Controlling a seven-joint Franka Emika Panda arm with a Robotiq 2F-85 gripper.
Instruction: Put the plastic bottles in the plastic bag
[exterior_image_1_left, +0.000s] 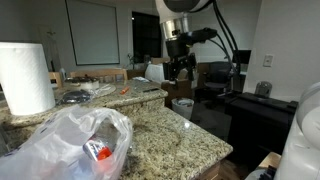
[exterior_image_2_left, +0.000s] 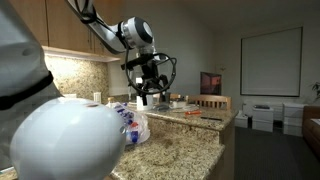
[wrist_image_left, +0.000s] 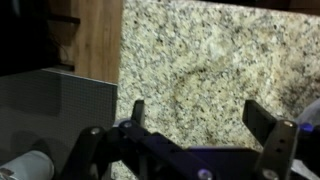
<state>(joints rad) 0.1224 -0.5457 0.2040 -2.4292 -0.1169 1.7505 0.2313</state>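
The plastic bag (exterior_image_1_left: 70, 140) lies crumpled on the granite counter (exterior_image_1_left: 175, 135) near the front. It also shows in an exterior view (exterior_image_2_left: 128, 125), with blue print. Through its film I see a clear plastic bottle (exterior_image_1_left: 100, 145) with a blue label and a red part. No bottles lie loose on the counter. My gripper (exterior_image_1_left: 180, 72) hangs open and empty above the counter's far end, well apart from the bag, as both exterior views show (exterior_image_2_left: 150, 97). In the wrist view the two fingers (wrist_image_left: 196, 110) are spread over bare granite.
A white paper towel roll (exterior_image_1_left: 25, 78) stands on the counter by the bag and shows at the left edge in an exterior view (exterior_image_2_left: 60, 140). A cluttered table (exterior_image_1_left: 100, 92) is behind. A black cabinet (exterior_image_1_left: 250, 110) stands beyond the counter edge (wrist_image_left: 120, 60).
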